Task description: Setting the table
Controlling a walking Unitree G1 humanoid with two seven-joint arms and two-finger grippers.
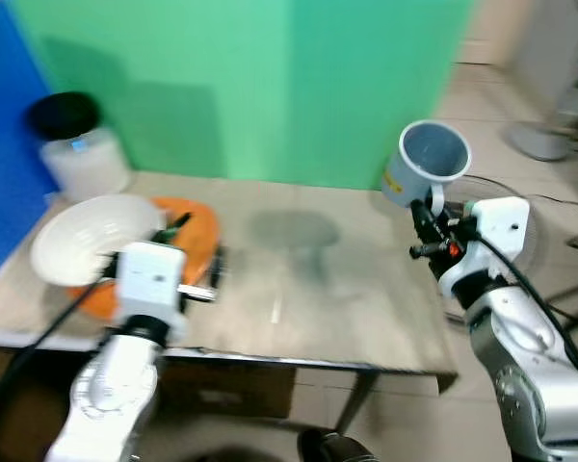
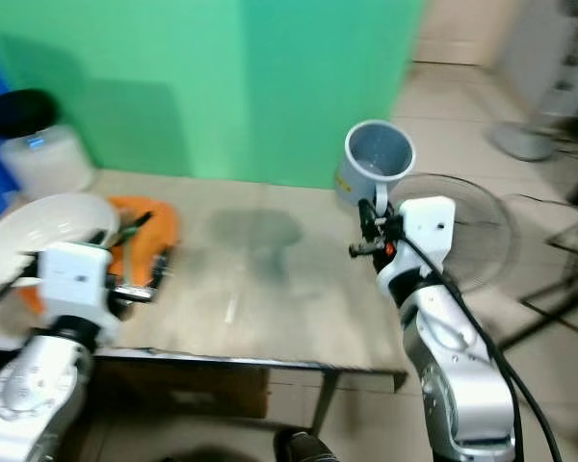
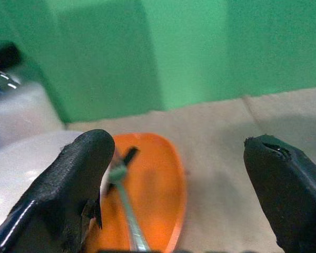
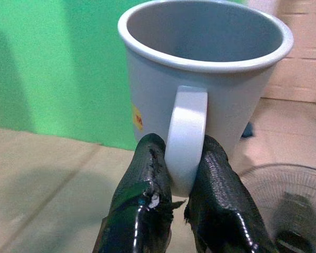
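While the right gripper [image 4: 171,211] pinches its handle from both sides, the grey mug [image 1: 426,164] hangs upright in the air above the table's far right corner, its mouth open upward and a small yellow mark on its side. The black fingers [image 4: 142,195] press against the handle, one on each flank.

Toward the left end of the table [image 1: 347,289] lies an orange plate [image 1: 197,236] with a green-handled utensil [image 3: 124,195] resting across it. A white bowl [image 1: 82,236] sits tilted against the plate's left side, overlapping it. The left gripper [image 3: 179,174] hovers at the near left edge, just in front of the plate and bowl, its fingers spread wide with nothing between them.

At the far left corner stands a white canister with a black lid [image 1: 77,144]. A green screen [image 1: 270,77] rises behind the far edge, and a blue panel [image 1: 0,144] stands at the left. On the floor beyond the right end rests a round wire fan guard [image 2: 462,231].
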